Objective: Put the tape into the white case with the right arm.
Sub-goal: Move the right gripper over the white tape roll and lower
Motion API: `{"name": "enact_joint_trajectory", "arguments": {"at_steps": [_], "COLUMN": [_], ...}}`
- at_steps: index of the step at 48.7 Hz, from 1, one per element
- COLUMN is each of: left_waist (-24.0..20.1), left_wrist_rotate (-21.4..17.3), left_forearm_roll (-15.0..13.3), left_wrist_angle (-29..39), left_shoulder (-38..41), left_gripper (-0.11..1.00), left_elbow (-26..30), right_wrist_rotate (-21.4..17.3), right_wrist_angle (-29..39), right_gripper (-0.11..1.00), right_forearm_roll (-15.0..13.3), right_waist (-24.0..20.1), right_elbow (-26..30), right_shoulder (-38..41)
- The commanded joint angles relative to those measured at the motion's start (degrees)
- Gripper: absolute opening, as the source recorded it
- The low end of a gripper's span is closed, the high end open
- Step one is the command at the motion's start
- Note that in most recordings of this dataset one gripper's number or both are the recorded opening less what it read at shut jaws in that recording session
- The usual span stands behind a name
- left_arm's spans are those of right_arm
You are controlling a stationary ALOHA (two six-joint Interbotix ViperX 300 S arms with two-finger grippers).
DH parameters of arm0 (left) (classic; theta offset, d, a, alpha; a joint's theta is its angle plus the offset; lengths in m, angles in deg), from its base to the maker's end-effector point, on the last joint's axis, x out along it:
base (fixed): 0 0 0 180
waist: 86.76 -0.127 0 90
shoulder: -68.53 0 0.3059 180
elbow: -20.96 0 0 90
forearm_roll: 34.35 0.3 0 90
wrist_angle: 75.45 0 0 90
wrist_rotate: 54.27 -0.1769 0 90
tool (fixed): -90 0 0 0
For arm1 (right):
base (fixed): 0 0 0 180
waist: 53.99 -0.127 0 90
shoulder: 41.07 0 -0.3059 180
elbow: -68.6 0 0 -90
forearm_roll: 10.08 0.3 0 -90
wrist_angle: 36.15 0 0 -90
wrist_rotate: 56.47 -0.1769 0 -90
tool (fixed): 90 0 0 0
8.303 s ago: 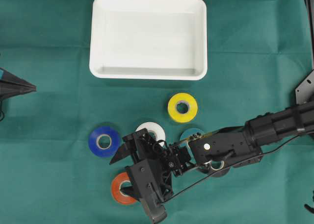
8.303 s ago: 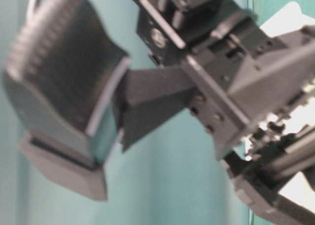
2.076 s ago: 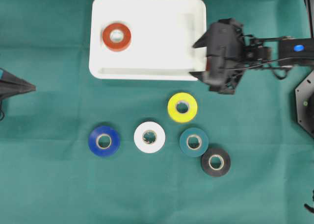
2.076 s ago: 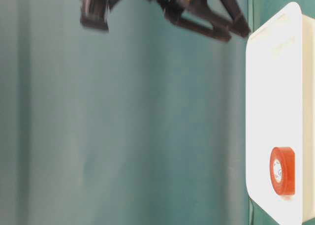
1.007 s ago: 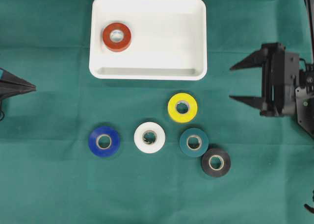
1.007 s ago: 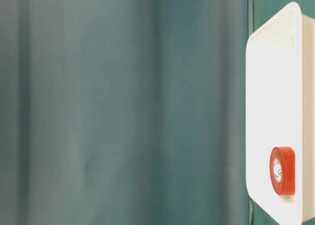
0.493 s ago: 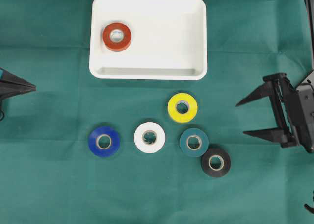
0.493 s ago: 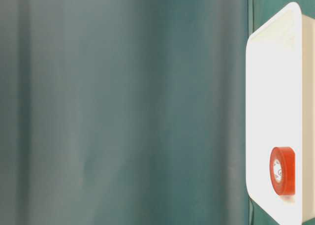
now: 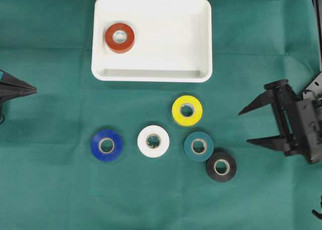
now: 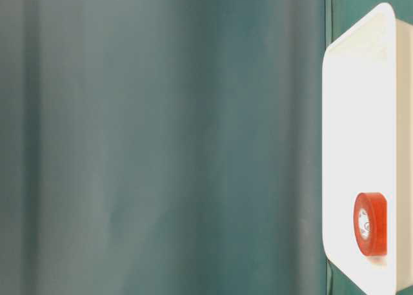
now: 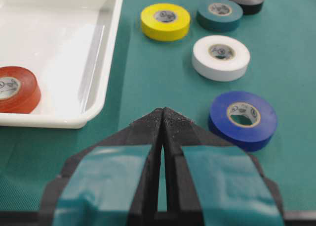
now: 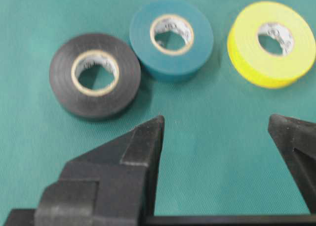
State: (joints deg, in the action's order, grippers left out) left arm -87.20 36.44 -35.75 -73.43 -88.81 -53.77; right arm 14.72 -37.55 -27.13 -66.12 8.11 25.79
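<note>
Lying in white case, red tape sits far from right arm's fingers.

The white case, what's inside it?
Inside the white case lies one red tape roll, flat near its left end. The rest of its floor shows bare white. What lies beneath the roll is covered.
</note>
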Motion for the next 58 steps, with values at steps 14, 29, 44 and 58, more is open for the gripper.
{"name": "enact_joint_trajectory", "arguments": {"at_steps": [14, 29, 44, 58], "left_waist": [-0.09, 0.0, -0.09, -0.09], "left_wrist_rotate": [-0.09, -0.09, -0.09, -0.09], "left_forearm_roll": [0.0, 0.0, 0.09, 0.0], "left_wrist_angle": [-0.53, -0.53, -0.53, -0.53], "left_shoulder": [0.53, 0.53, 0.44, 0.44], "left_gripper": [0.0, 0.0, 0.0, 0.0], "left_elbow": [0.88, 0.79, 0.79, 0.79], "right_wrist_rotate": [0.26, 0.35, 0.35, 0.26], "right_wrist_angle": [-2.72, -2.46, -2.37, -2.37], "right_gripper": [0.55, 0.55, 0.55, 0.55], "right_forearm_roll": [-0.09, -0.18, -0.18, -0.09], "right_waist": [-0.18, -0.18, -0.18, -0.18], "right_elbow": [14.77, 26.02, 33.31, 37.27], "right_shoulder": [15.91, 29.27, 37.09, 40.96]}}
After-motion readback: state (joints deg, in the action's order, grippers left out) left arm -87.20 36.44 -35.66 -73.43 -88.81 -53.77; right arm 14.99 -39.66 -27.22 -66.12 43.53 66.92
